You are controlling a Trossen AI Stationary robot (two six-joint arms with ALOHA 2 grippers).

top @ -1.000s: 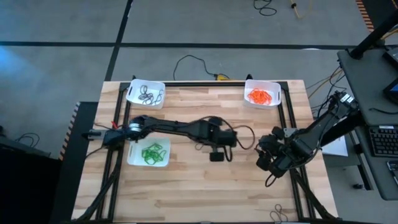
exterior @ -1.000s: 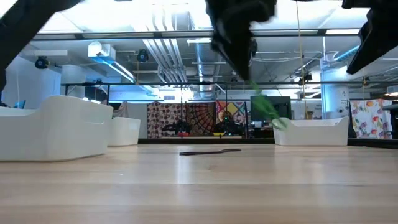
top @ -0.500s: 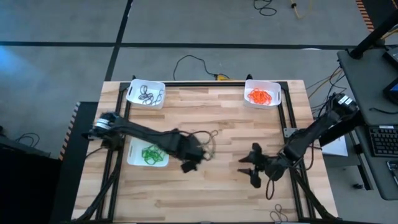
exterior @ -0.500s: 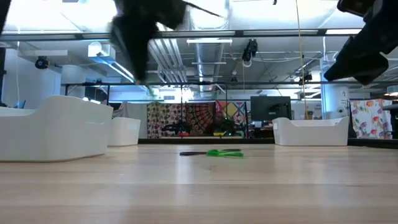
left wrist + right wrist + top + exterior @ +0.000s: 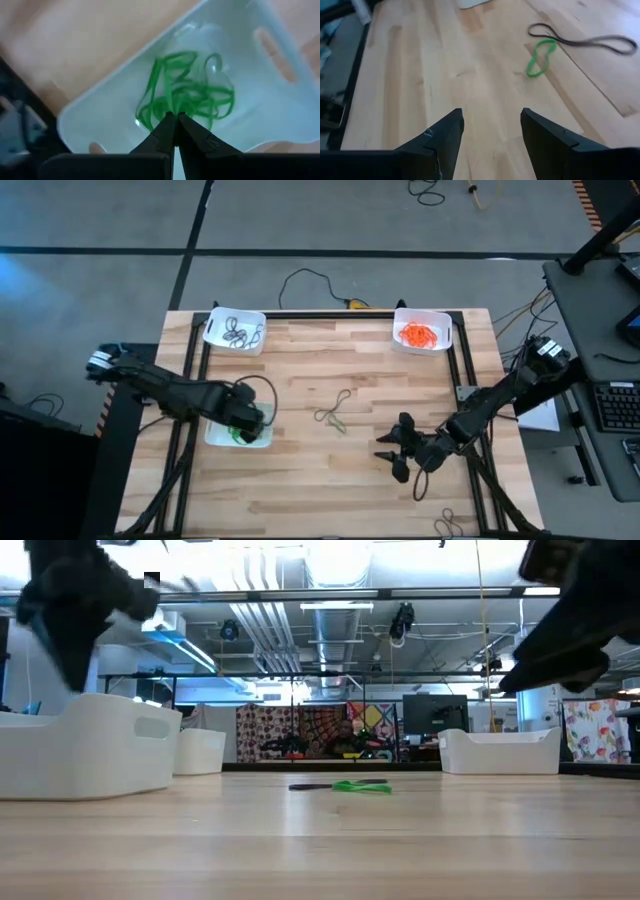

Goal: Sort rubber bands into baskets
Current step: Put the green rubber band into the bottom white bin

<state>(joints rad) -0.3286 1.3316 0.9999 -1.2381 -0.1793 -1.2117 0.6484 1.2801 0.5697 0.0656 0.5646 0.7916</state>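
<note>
Near the table's [image 5: 300, 490] left edge, the left gripper [image 5: 175, 118] hangs closed and empty over the basket [image 5: 222, 437] of green bands [image 5: 186, 95]; mid-table a green band [image 5: 540, 58] and a dark band [image 5: 584, 40] lie touching, right gripper [image 5: 492, 125] part open and empty nearby

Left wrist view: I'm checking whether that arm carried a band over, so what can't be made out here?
- Closed left gripper over the white plastic basket: whether a green rubber band is pinched; tips overlap the pile.
- High view: gripper covers the basket's contents.
- Low view: basket wall hides contents.
</note>
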